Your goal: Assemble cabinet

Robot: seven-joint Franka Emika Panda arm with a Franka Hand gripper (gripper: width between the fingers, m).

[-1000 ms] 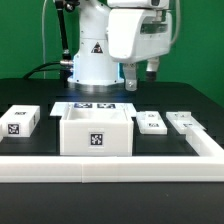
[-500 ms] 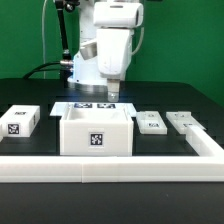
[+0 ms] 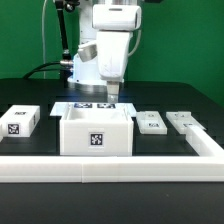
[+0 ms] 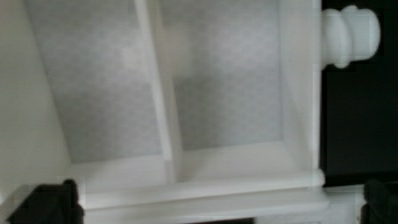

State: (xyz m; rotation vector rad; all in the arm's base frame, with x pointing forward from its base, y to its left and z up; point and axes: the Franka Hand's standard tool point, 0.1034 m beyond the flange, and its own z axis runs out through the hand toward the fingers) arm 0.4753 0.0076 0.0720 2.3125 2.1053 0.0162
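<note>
Eyes on the cabinet (image 3: pixel 97 130), standing open-topped, tagged face frontward. Right above its rear wall, the gripper (image 3: pixel 112 97), jaws spread wide, clutching nothing. Just behind the cabinet, the marker board (image 3: pixel 84 105). Apart from the cabinet on the exterior view's left, a tagged thick block; on the exterior view's right, a small panel (image 3: pixel 150 122), then farther out a flat piece (image 3: pixel 183 122).

The arm (image 3: pixel 112 45) hangs vertical at the exterior view's upper centre, gripper (image 3: pixel 112 97) pointing down, jaws spread wide.
</note>
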